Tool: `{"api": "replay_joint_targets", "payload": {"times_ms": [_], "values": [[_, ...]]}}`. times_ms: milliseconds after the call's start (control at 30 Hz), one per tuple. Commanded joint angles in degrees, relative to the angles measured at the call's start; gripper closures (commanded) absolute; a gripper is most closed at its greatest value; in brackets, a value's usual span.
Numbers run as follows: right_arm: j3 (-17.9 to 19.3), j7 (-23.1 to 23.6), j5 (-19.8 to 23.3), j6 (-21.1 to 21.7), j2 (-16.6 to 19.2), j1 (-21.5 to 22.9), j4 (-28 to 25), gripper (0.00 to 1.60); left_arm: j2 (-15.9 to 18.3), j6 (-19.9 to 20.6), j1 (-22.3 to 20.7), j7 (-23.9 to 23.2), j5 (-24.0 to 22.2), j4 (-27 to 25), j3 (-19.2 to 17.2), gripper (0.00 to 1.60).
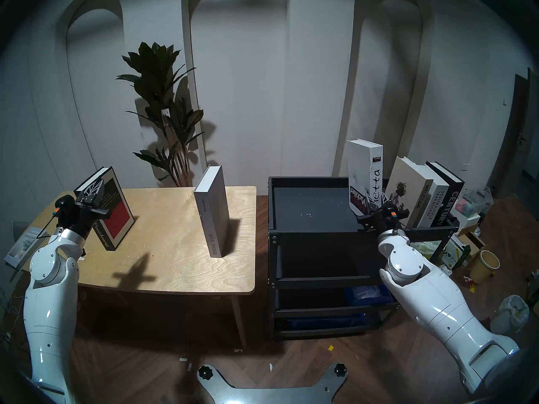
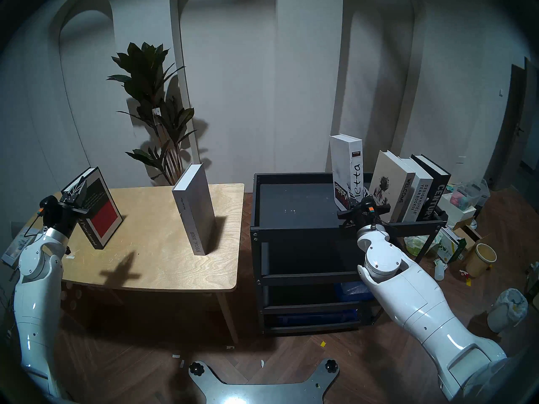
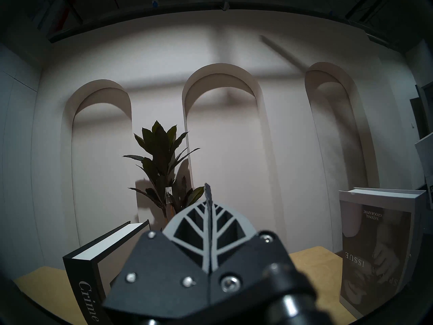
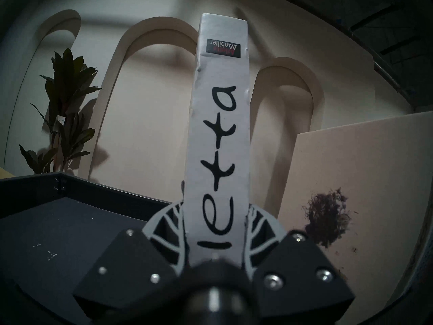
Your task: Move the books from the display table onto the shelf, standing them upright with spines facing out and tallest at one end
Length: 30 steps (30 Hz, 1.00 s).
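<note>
At right of frame, the right gripper [image 4: 216,226] clamps the white Arietta book [image 4: 220,120]; it should settle upright against Welcome [image 1: 409,190]. The left gripper [image 3: 208,226] is closed, empty.

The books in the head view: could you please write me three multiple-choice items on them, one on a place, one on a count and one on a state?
1. Where does the grey Special Issue book stand?
A. on the plywood table
B. on a chair
C. on a windowsill

2. How many large books stand on that table?
A. one
B. two
C. four

3. What does the right end effector hold?
A. nothing
B. the white Arietta book
C. a cup

Answers:
1 A: its bottom edge rests upright on the tabletop.
2 B: only the Crime and Punishment book and the Special Issue book are there.
3 B: the right wrist view shows a finger on each side of its spine.
</note>
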Motion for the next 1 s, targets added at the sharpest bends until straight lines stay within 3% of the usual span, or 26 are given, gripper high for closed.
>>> {"api": "replay_joint_targets", "payload": {"times_ms": [0, 333, 967], "values": [[2.3, -1.8, 2.2, -1.4, 0.7, -4.0, -2.9, 1.60, 0.3, -0.7, -0.3, -0.4, -0.3, -1.2, -0.6, 1.60], [3.3, -3.3, 3.5, -2.1, 1.9, -8.9, -5.8, 1.60, -0.1, -0.6, 0.3, -0.4, -0.3, -2.4, -0.5, 1.60], [4.0, -5.2, 4.8, -1.5, 2.7, -9.4, -7.6, 1.60, -0.7, 0.0, 1.5, -0.1, -0.3, -4.9, -0.6, 1.60]]}}
